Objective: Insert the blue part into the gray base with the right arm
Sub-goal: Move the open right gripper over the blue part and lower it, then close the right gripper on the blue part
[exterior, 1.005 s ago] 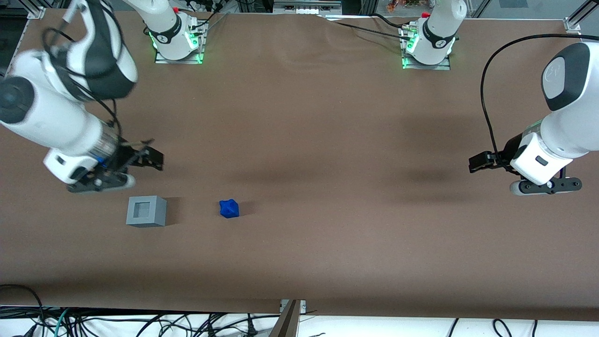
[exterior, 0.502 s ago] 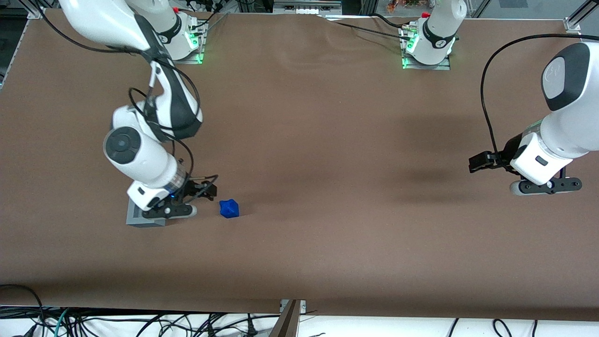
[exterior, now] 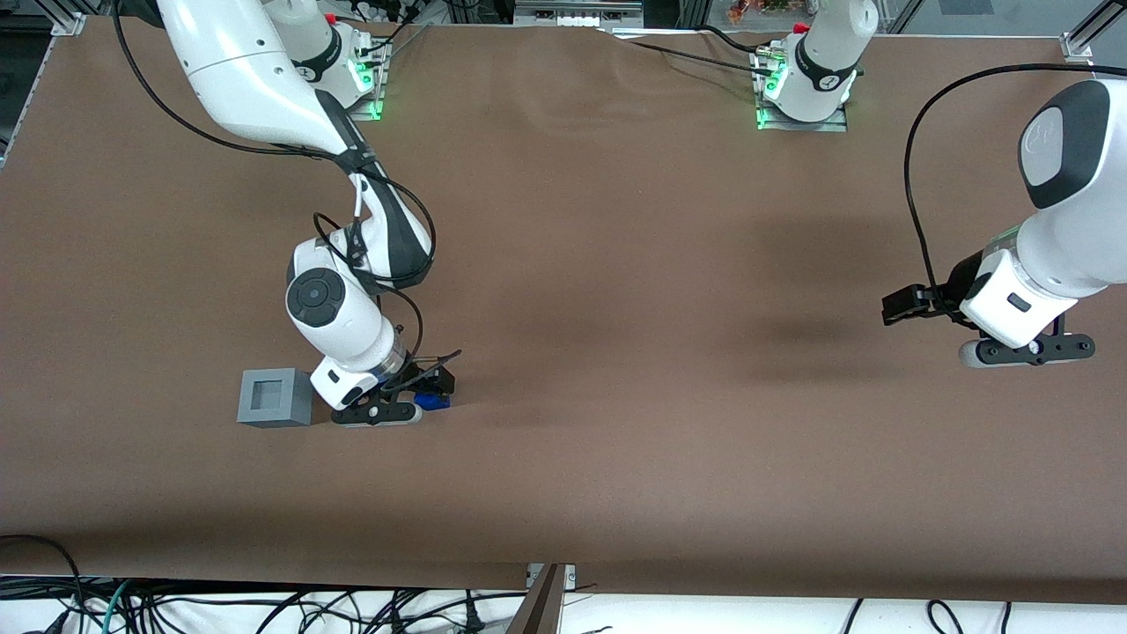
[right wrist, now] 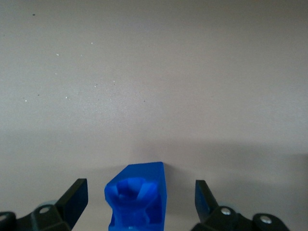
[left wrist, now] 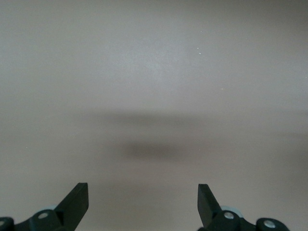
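Note:
The blue part [exterior: 432,401] lies on the brown table, mostly covered by my right gripper [exterior: 430,392] in the front view. In the right wrist view the blue part [right wrist: 137,197] sits between the two black fingertips [right wrist: 77,195], with a gap on each side. My gripper [right wrist: 139,199] is open and low over the part. The gray base [exterior: 275,398], a light-gray cube with a square recess on top, stands on the table beside the gripper, toward the working arm's end.
The brown table [exterior: 616,264] spreads wide around both things. Cables hang off the table's near edge [exterior: 264,608]. Two arm bases stand at the table's back edge, farthest from the front camera.
My right arm has swung from above the gray base across to the blue part and come down over it. The gray base shows fully again. The blue part has not moved.

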Controlling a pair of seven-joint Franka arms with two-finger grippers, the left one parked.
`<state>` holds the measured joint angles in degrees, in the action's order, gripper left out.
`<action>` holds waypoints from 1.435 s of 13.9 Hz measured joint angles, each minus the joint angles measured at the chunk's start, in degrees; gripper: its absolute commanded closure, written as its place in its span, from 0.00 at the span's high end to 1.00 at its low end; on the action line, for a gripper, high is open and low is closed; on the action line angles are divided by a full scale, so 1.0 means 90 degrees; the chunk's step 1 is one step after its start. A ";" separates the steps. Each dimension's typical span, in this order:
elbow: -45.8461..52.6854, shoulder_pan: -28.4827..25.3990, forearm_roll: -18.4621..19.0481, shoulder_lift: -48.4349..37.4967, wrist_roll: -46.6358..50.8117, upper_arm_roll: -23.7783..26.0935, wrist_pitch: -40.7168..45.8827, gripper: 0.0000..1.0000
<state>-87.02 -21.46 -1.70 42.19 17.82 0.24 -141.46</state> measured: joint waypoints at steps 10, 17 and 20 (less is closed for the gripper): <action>0.0047 -0.0073 0.0002 0.0063 0.0117 0.0000 -0.0254 0.46; 0.0045 -0.0084 0.0004 0.0093 0.0117 0.0000 -0.0381 0.81; 0.0046 -0.0116 0.0051 0.0094 0.0056 0.0000 -0.0417 0.93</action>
<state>-86.61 -22.51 -1.25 43.04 18.32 0.24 -145.21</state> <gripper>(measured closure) 0.383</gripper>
